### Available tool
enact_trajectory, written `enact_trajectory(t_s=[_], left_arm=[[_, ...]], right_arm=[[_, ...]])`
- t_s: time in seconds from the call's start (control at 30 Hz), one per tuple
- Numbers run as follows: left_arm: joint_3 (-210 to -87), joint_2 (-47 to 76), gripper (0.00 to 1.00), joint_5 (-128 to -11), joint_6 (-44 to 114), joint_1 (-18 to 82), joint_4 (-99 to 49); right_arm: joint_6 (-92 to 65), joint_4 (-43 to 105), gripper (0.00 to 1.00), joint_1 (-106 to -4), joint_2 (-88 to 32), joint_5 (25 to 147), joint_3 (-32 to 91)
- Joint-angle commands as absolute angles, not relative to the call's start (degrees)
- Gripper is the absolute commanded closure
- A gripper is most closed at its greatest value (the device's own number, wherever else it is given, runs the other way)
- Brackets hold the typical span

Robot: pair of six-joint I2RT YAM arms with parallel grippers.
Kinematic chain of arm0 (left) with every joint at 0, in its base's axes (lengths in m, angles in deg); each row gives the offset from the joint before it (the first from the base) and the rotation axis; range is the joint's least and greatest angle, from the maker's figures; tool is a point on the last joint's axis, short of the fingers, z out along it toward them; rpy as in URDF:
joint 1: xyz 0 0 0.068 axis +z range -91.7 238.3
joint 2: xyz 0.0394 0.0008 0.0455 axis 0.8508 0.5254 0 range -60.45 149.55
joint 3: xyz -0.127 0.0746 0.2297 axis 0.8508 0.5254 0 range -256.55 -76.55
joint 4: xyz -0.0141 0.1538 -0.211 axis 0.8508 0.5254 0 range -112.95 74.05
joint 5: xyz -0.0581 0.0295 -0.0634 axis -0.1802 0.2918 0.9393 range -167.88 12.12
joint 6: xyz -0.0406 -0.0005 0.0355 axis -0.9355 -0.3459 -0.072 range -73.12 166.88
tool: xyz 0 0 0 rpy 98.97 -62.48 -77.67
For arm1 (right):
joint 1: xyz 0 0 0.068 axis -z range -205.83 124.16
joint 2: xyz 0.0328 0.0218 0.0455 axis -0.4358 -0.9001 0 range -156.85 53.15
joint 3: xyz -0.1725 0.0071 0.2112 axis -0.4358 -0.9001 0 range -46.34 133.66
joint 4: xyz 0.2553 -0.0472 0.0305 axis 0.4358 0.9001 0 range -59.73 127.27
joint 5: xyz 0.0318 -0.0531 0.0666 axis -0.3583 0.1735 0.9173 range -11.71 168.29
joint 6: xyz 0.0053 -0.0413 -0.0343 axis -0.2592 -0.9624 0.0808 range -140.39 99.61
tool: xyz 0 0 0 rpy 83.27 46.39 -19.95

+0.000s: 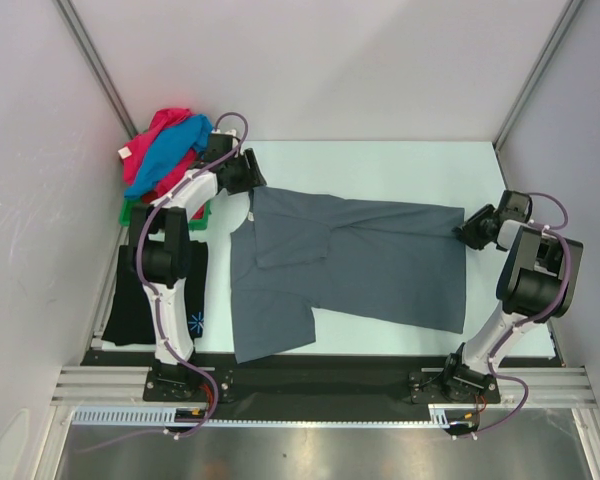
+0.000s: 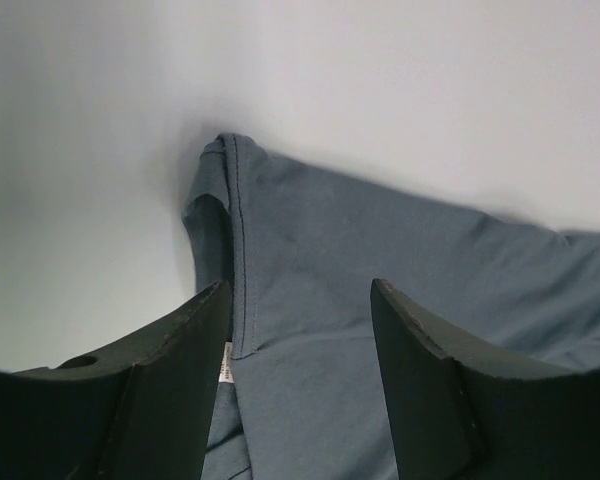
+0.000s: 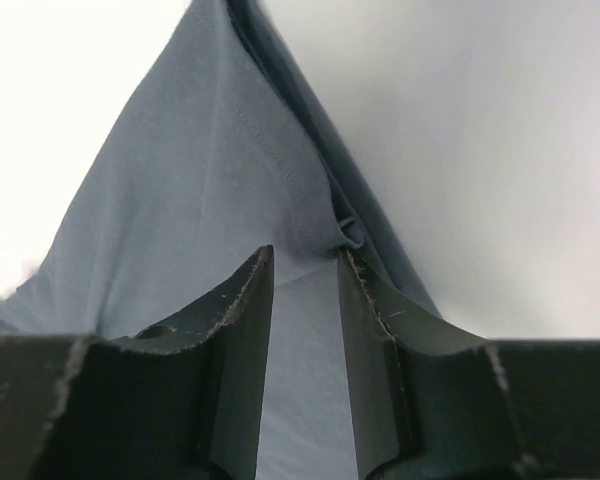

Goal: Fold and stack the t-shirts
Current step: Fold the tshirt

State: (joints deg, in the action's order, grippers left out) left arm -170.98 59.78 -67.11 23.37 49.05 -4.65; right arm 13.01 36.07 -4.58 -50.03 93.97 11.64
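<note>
Lying spread on the table [image 1: 380,170], the grey shirt [image 1: 380,270] had both ends attended, likely for folding. The left tool [image 2: 300,285] stood wide over a corner; the right tool [image 3: 305,250] was narrow, its grip unclear.

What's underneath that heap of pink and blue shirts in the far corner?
A green tray shows under the pink and blue shirts; only its near edge peeks out. The shirts and the left arm cover the rest, so anything else inside it is hidden.
</note>
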Motion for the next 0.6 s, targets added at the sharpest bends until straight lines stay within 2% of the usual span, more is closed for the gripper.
enact_trajectory(t_s=[0.0,0.17,0.37,0.4,0.5,0.57], left_arm=[[-170.68,56.54,0.36,-66.28,23.06,48.72,-6.16],[-170.68,56.71,0.36,-66.28,22.97,48.72,-5.99],[-170.85,56.36,0.37,-66.54,23.41,48.72,-6.08],[-170.85,56.45,0.37,-66.72,23.5,48.72,-6.08],[-170.59,56.19,0.37,-66.98,23.5,48.72,-6.08],[-170.41,56.1,0.37,-67.16,23.59,48.72,-6.08]], right_arm=[[14.32,33.0,0.63,-4.39,-51.35,94.64,12.46],[15.03,32.64,0.68,-4.48,-52.5,95.25,12.38],[12.75,35.27,0.85,-4.48,-49.43,93.5,12.81],[12.22,36.15,0.92,-4.48,-48.03,92.63,13.25],[10.02,40.54,1.0,-4.48,-46.0,91.39,15.18],[9.32,42.83,1.0,-4.39,-45.56,91.39,15.63]])
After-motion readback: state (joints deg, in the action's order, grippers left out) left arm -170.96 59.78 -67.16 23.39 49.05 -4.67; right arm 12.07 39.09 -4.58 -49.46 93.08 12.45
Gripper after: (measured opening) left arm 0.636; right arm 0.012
